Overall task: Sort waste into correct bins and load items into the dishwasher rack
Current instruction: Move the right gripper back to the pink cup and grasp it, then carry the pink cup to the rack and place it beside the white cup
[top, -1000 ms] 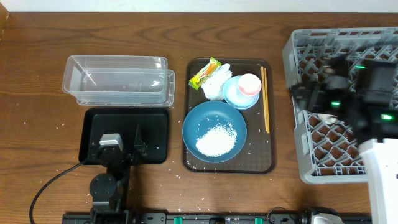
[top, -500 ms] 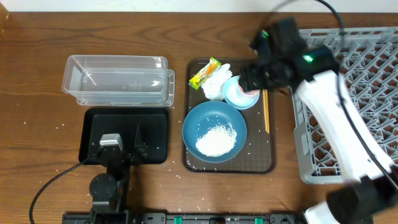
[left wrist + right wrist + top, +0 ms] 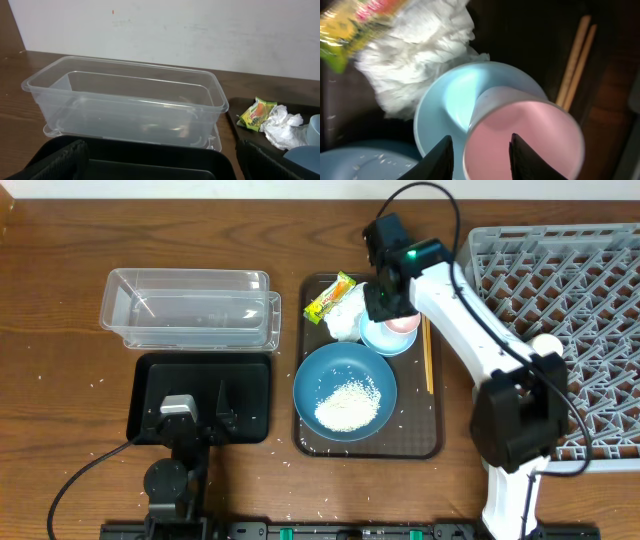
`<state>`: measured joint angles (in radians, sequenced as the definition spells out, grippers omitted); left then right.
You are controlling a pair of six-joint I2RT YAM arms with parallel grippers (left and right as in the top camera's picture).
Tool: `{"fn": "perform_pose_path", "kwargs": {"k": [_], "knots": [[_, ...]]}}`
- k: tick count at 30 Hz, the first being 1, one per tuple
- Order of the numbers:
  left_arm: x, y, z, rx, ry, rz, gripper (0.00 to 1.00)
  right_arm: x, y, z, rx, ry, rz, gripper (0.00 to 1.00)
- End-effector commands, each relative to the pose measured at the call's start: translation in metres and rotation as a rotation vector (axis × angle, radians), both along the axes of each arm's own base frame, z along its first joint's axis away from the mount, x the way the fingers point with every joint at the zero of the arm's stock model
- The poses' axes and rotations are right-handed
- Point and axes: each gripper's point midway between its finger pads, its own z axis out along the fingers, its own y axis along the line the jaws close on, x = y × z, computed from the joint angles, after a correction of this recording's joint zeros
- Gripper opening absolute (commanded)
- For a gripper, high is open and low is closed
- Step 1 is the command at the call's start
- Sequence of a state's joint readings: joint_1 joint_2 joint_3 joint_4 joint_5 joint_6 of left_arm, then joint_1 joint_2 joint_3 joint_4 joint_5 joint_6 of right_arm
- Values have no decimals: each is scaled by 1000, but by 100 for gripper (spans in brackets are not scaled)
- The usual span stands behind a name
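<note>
A robot lab staged as a kitchen clean-up. A bare wooden table (image 3: 60,300) stands against a plain white wall (image 3: 200,35). A white robot arm (image 3: 470,310) reaches over it, and a black cable (image 3: 80,480) loops across the wood towards a rail (image 3: 300,531) at the near edge. A rack (image 3: 580,280) sits loose on the table, with a brown tray (image 3: 432,442) and a clear tub (image 3: 190,305) alongside.

overhead: top-down, far | left wrist: low, sideways | right wrist: close, downward | shared: tissue (image 3: 282,127)
</note>
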<state>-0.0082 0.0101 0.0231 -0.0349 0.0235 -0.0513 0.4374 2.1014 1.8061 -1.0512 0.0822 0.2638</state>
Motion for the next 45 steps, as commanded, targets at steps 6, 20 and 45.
{"fn": "perform_pose_path", "kwargs": {"k": [6, 20, 45], "knots": [[-1, 3, -17, 8, 49, 15, 97, 0, 4, -20, -15, 35, -11, 25], [-1, 3, -17, 8, 49, 15, 97, -1, 9, 22, 25, 24, -21, 1], [-1, 3, -17, 8, 49, 15, 97, -38, -202, 198, 780, -221, -5, 1]]}}
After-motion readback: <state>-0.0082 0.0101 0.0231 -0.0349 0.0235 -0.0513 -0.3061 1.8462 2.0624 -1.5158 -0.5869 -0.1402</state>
